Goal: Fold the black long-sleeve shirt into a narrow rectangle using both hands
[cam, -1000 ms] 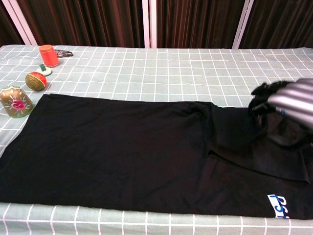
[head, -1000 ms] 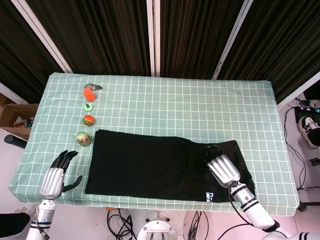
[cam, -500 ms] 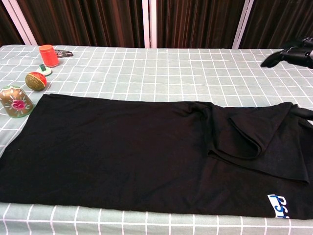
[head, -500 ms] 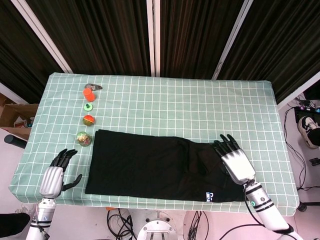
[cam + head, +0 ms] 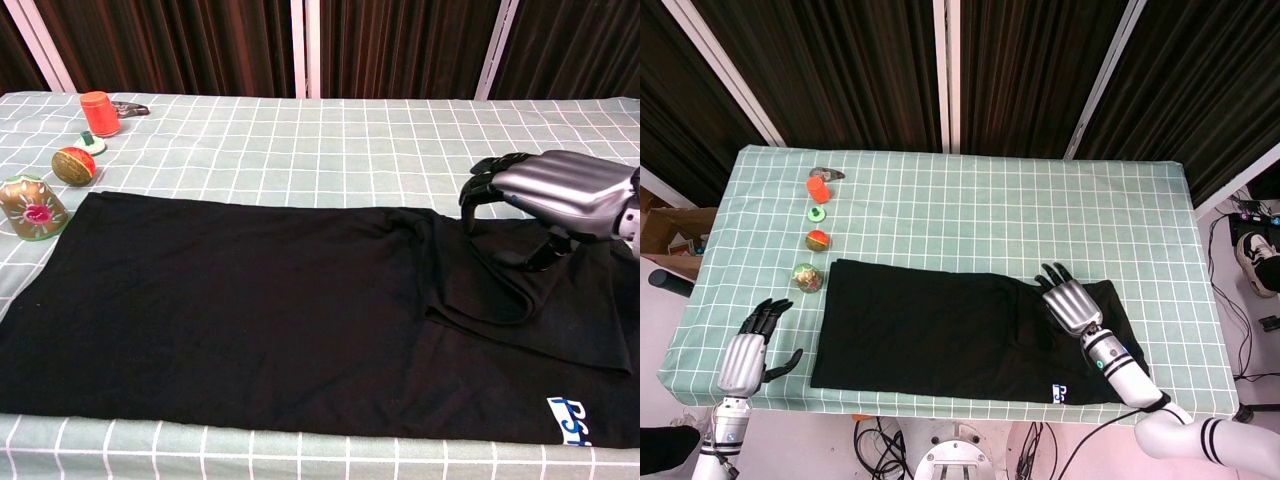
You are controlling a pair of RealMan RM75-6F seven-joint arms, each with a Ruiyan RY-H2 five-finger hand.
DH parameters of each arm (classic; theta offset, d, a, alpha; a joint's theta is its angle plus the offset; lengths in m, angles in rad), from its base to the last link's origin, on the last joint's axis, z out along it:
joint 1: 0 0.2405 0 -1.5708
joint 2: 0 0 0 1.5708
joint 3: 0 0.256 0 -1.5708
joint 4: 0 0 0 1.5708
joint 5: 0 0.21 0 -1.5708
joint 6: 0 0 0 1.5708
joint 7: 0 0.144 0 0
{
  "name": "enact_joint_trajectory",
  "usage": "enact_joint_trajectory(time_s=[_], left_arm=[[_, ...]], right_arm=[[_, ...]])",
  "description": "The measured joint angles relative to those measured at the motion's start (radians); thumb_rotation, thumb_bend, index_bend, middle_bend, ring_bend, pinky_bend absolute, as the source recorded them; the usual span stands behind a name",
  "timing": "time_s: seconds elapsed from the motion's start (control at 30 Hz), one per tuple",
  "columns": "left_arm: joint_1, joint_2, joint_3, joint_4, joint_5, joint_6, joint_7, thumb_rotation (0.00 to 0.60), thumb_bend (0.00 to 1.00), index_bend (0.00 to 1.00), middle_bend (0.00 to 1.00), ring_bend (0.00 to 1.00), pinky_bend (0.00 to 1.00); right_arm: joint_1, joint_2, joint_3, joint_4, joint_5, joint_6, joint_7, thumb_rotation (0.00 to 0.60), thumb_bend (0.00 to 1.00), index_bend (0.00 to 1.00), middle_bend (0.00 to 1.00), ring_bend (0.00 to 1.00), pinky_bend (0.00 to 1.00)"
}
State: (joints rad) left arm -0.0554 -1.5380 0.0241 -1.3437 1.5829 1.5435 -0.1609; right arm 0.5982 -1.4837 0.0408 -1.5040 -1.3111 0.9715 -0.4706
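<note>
Right hand (image 5: 1068, 301) back over rumpled shirt (image 5: 940, 330)

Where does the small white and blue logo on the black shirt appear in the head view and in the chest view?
Head view: the logo is near the bottom edge of the black shirt, right of centre, below the right robot hand.
Chest view: the logo is in the lower right corner, partly cut by the shirt's bottom edge.
Shared landmark: the folded flap of cloth under the right robot hand.
</note>
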Motion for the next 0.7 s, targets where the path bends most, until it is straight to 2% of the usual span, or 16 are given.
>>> enact_joint_trajectory(time_s=[0.1,0.33,0.57,0.7], left_arm=[[0.003,0.001,0.002,0.004,0.000,0.002,-0.004,0.600,0.25,0.14,0.13,0.07,0.19],[0.008,-0.004,0.005,0.014,0.002,0.004,-0.011,0.600,0.25,0.14,0.13,0.07,0.19],[0.006,-0.004,0.001,0.016,0.004,0.006,-0.013,0.600,0.25,0.14,0.13,0.07,0.19],[0.002,-0.001,-0.003,0.019,0.004,0.004,-0.016,0.600,0.25,0.14,0.13,0.07,0.19]], right_arm=[[0.003,-0.007,-0.002,0.012,-0.001,-0.006,0.008,0.600,0.37,0.42,0.23,0.03,0.12],[-0.011,-0.005,-0.012,0.032,-0.007,0.009,0.031,0.600,0.44,0.61,0.28,0.03,0.13],[-0.032,0.002,-0.022,0.038,-0.029,0.040,0.058,0.600,0.46,0.65,0.29,0.04,0.13],[-0.061,0.037,-0.041,0.000,-0.079,0.099,0.075,0.600,0.46,0.65,0.29,0.04,0.13]])
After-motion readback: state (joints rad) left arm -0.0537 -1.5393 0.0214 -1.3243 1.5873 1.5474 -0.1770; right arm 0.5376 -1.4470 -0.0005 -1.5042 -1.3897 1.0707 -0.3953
